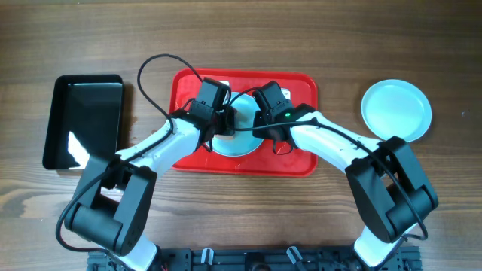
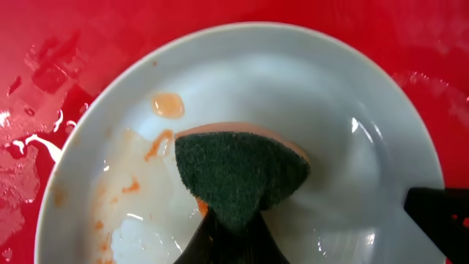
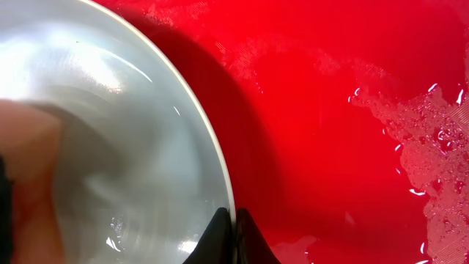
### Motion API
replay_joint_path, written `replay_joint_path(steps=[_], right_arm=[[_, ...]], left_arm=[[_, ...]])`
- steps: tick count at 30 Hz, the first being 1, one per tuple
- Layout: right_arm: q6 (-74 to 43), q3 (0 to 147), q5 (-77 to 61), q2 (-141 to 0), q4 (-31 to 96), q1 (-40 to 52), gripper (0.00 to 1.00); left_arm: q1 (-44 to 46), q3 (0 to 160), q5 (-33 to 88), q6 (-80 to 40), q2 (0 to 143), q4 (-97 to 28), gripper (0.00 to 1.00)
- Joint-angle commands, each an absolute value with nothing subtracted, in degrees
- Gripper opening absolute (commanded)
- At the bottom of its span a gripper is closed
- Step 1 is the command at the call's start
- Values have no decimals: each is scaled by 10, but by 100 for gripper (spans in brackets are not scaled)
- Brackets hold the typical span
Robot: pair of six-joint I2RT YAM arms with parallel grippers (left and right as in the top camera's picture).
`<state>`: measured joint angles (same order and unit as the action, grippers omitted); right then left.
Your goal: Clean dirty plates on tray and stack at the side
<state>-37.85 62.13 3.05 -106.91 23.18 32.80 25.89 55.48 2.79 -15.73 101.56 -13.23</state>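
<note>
A pale plate (image 1: 235,140) lies on the red tray (image 1: 301,162), mostly under both grippers. In the left wrist view the plate (image 2: 352,88) carries orange-brown smears at its left. My left gripper (image 2: 233,231) is shut on a green and orange sponge (image 2: 238,172) pressed on the plate's centre. My right gripper (image 3: 233,233) is shut on the plate's rim (image 3: 146,147), one finger inside, one outside. A second plate (image 1: 396,110), clean, lies on the table right of the tray. A third plate is out of view.
A black glossy tray (image 1: 83,120) lies left of the red tray. The red tray floor (image 3: 352,88) is wet with droplets. The left arm's cable arcs over the tray's back edge.
</note>
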Motion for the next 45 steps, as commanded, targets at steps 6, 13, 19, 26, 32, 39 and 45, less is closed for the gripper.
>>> replay_joint_path(steps=[6, 13, 19, 26, 32, 39, 45], right_arm=[[-375, 615, 30, -1064, 231, 328, 4], [-375, 615, 30, -1064, 231, 328, 4], [-375, 615, 30, -1064, 232, 328, 4], [-374, 614, 30, -1064, 233, 328, 4], [-370, 614, 30, -1064, 232, 328, 4], [-371, 614, 33, -1065, 232, 328, 4], [-370, 614, 33, -1065, 232, 328, 4]], left_arm=[[260, 592, 21, -218, 992, -114, 4], [260, 592, 20, -248, 1020, -93, 4], [260, 592, 11, -290, 1058, -93, 4], [245, 592, -86, -273, 1058, -105, 4], [200, 592, -86, -243, 1058, -119, 4], [197, 592, -73, -245, 1034, -120, 4], [234, 592, -56, -275, 948, -162, 4]])
